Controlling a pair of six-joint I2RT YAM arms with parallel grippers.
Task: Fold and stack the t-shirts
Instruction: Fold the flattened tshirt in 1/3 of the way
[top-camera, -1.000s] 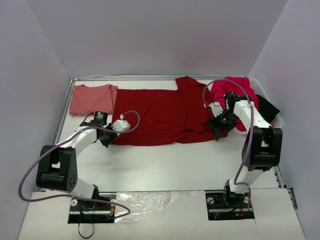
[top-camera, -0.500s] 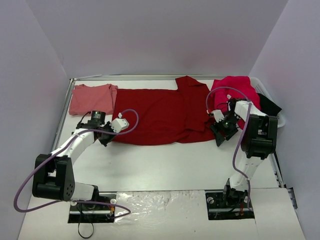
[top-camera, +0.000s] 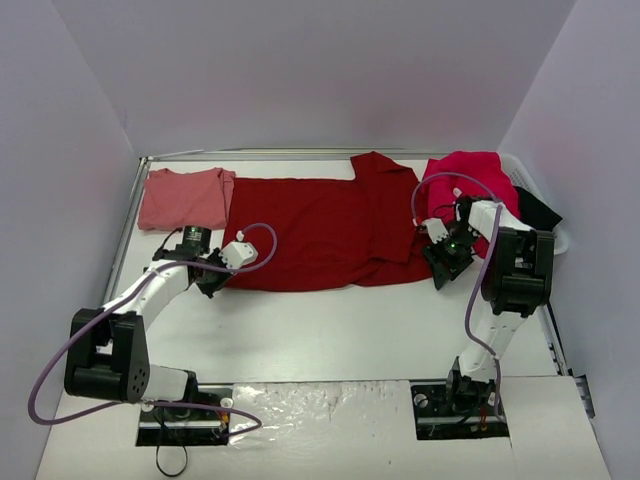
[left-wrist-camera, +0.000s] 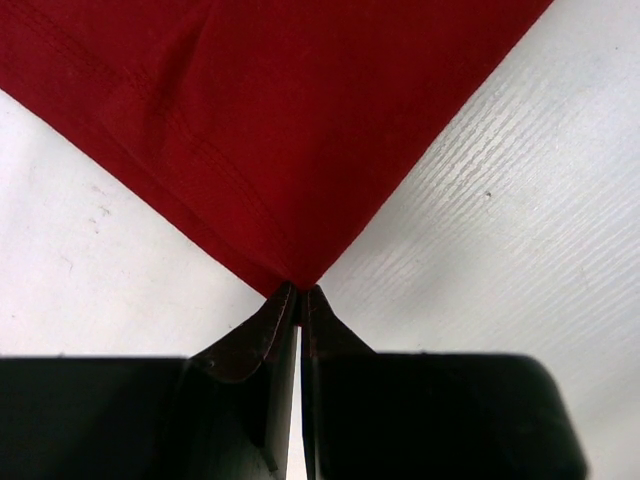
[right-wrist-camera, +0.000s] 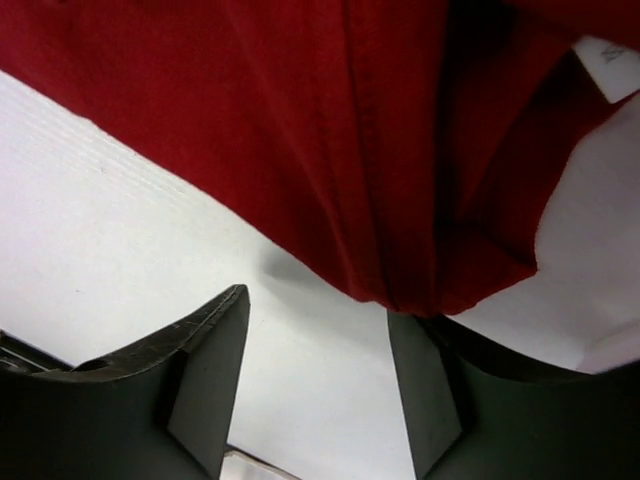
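While the left gripper (left-wrist-camera: 300, 292) pinches just the crimson shirt's (left-wrist-camera: 280, 120) corner tip, the right gripper (right-wrist-camera: 315, 305) gapes beside the hem. Thin pinch could slip mid-fold.

Bright, diffuse light falls evenly on the white table (top-camera: 330, 320). Just ahead of the right gripper (right-wrist-camera: 318, 305), the dark crimson t-shirt (right-wrist-camera: 330, 150) throws a small soft shadow. Behind the tips of the left gripper (left-wrist-camera: 300, 292), its body is underexposed black.
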